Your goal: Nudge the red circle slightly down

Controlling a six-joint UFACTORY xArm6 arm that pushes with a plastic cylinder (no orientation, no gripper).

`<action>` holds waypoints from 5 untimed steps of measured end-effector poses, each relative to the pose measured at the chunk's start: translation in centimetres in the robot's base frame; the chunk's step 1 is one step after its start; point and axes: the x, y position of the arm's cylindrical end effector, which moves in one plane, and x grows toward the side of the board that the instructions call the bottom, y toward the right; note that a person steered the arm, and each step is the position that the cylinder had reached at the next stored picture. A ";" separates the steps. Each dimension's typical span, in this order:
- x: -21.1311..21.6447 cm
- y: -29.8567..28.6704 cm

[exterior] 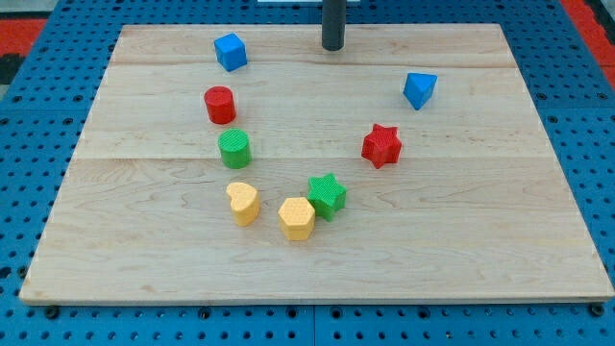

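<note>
The red circle (220, 104) sits on the wooden board (480, 221) at the upper left. My tip (332, 46) rests near the board's top edge, well to the right of and above the red circle, not touching any block. A blue cube (230, 51) lies just above the red circle, and a green circle (233, 149) lies just below it.
A blue block (419, 89) is at the upper right and a red star (381, 145) below it. A green star (327, 195), a yellow hexagon (297, 218) and a yellow heart (243, 203) sit in a group near the middle bottom.
</note>
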 end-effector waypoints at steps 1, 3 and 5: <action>0.4 -0.4; 0.4 -1.1; 2.7 -4.2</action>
